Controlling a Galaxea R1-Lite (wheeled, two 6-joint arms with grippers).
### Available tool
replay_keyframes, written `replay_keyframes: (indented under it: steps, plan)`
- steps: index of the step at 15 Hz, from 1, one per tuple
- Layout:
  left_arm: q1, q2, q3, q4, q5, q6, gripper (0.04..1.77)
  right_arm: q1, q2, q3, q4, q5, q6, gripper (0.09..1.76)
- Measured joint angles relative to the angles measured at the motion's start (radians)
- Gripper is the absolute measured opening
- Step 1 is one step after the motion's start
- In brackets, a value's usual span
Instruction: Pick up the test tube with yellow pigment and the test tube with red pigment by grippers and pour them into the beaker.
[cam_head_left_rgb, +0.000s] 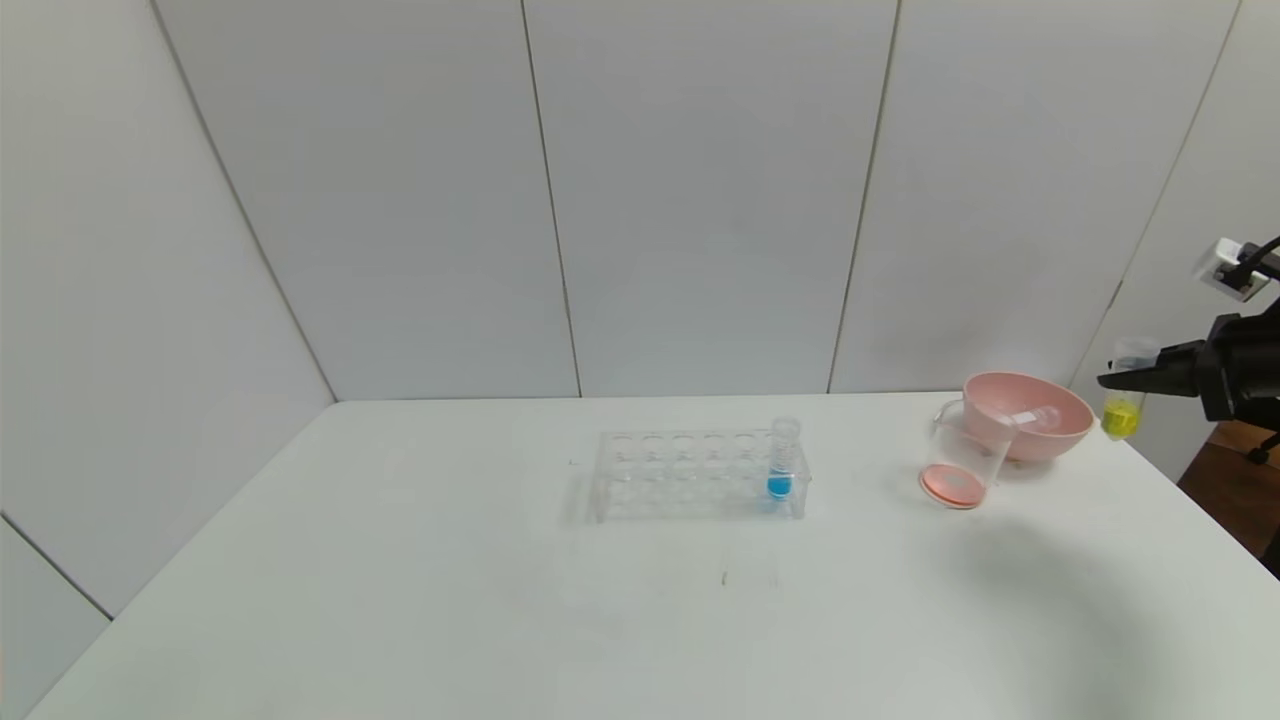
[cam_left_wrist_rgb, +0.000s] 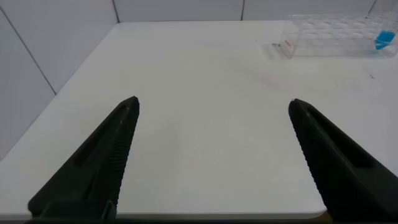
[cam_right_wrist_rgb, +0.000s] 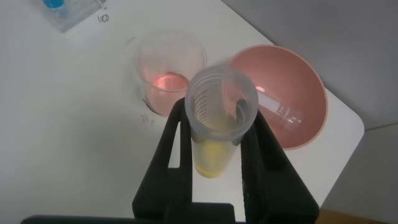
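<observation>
My right gripper (cam_head_left_rgb: 1110, 382) is shut on the test tube with yellow pigment (cam_head_left_rgb: 1122, 405) and holds it upright in the air, just right of the pink bowl near the table's right edge. In the right wrist view the gripper (cam_right_wrist_rgb: 219, 115) clamps the yellow tube (cam_right_wrist_rgb: 214, 155) near its mouth. The beaker (cam_head_left_rgb: 960, 460) stands left of the bowl with red-orange liquid at its bottom; it also shows in the right wrist view (cam_right_wrist_rgb: 169, 71). No red-tipped tube shows. My left gripper (cam_left_wrist_rgb: 214, 102) is open and empty over the table's near left part.
A pink bowl (cam_head_left_rgb: 1000, 383) at the back right holds a clear tube (cam_head_left_rgb: 1035, 417) lying on its side with no colour showing. A clear tube rack (cam_head_left_rgb: 690, 470) at mid-table holds a blue-tipped tube (cam_head_left_rgb: 782, 465). The table's right edge lies close under my right gripper.
</observation>
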Motion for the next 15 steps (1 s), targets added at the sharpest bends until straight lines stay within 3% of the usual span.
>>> replay_keyframes:
  steps: [5,11,15]
  plan:
    - [0.000,0.000,0.000,0.000,0.000,0.000,1.72,0.017,0.091,-0.121,0.129,-0.106,-0.226,0.51]
    - [0.000,0.000,0.000,0.000,0.000,0.000,1.72,0.101,0.136,-0.290,0.284,-0.202,-0.262,0.51]
    - [0.000,0.000,0.000,0.000,0.000,0.000,1.72,0.171,0.156,-0.338,0.246,-0.341,-0.256,0.51]
